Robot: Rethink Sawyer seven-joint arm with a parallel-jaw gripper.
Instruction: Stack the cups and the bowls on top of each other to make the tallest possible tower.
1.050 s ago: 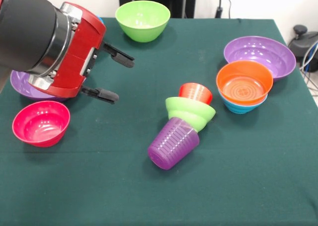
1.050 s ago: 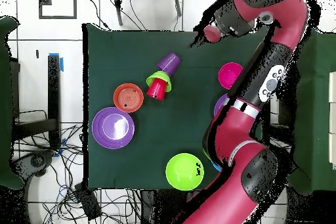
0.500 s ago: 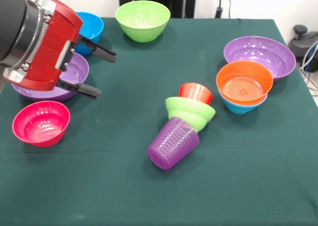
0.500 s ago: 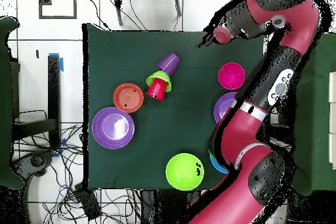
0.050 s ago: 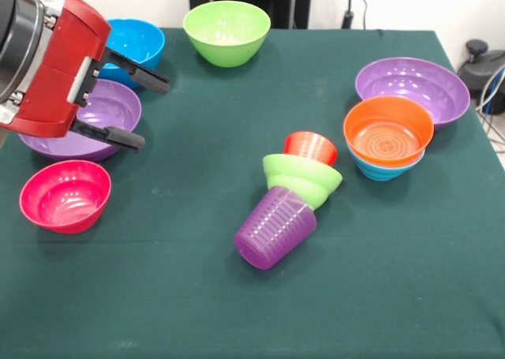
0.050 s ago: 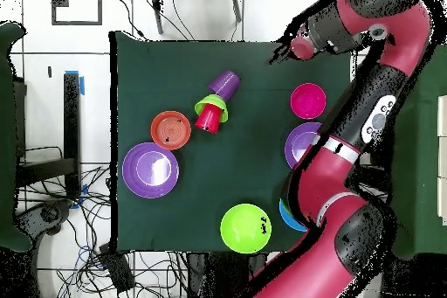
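Observation:
The tower lies toppled on its side mid-table: a ribbed purple cup (image 5: 276,226), a small lime green bowl (image 5: 302,178) and a red cup (image 5: 310,147), nested in a row. From overhead the same purple cup (image 6: 224,82), green bowl (image 6: 210,105) and red cup (image 6: 208,120) show. My gripper (image 5: 154,114) hovers open and empty at the left, above the table's front edge, well away from the tower. In the overhead view the gripper (image 6: 278,54) is near the table's top right corner.
A pink bowl (image 5: 65,195) sits front left and a blue bowl (image 5: 136,42) back left. A large lime green bowl (image 5: 226,30) is at the back. On the right, an orange bowl (image 5: 388,132) rests in a blue bowl (image 5: 385,169) beside a purple bowl (image 5: 410,87).
My gripper has drawn back leftward, away from the fallen tower, uncovering the blue bowl and the left purple bowl. It stays open. The cups and bowls have not moved.

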